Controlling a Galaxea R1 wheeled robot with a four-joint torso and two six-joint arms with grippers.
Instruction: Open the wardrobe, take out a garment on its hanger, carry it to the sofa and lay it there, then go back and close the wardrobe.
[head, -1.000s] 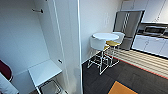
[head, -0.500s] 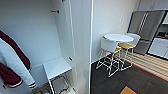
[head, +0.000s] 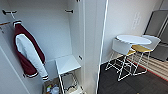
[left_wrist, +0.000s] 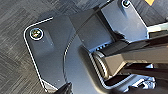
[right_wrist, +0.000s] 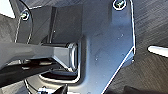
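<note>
While jaws' state unclear, wardrobe (head: 75, 37) open, door edge (head: 102, 47) beside stools (head: 122, 53).

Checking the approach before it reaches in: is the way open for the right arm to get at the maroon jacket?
Probably yes. The wardrobe stands open, and the maroon jacket hangs uncovered from a black hook, with nothing in front of it. Whether the arm is near enough cannot be told.
</note>
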